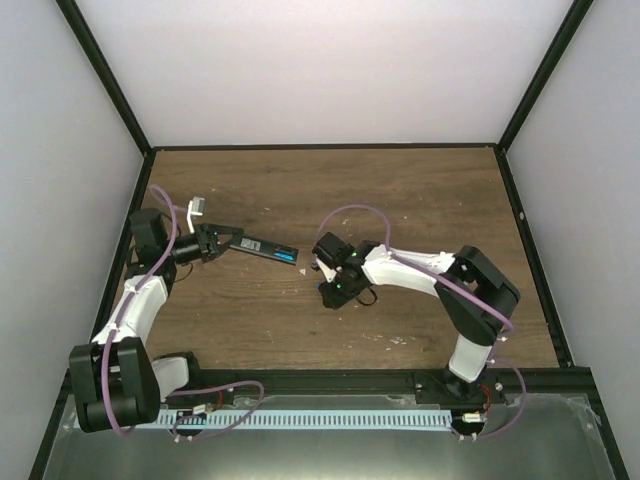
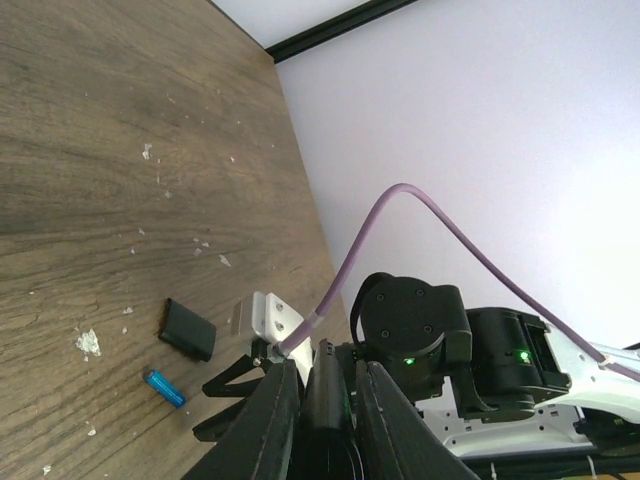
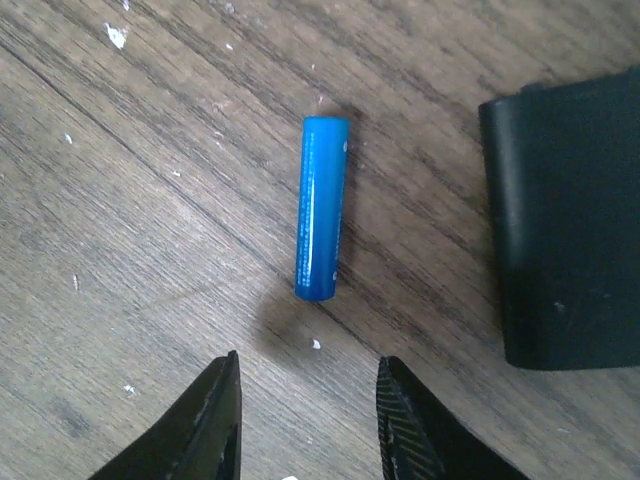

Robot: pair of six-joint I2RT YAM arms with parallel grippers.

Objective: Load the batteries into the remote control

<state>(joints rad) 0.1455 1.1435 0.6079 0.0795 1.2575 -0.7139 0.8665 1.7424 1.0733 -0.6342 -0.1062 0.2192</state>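
Note:
My left gripper is shut on one end of the remote control, a slim black bar held well above the table and pointing right; a blue patch shows at its free end. In the left wrist view the remote control sits clamped between the two fingers. One blue battery lies on the wood beside the short black cover piece. My right gripper hovers just short of that battery, open, with nothing between its fingers. The same battery and cover also appear in the left wrist view.
Small white specks are scattered over the wooden table. A black frame and pale walls border the table on three sides. The right arm reaches in from the near right toward the middle.

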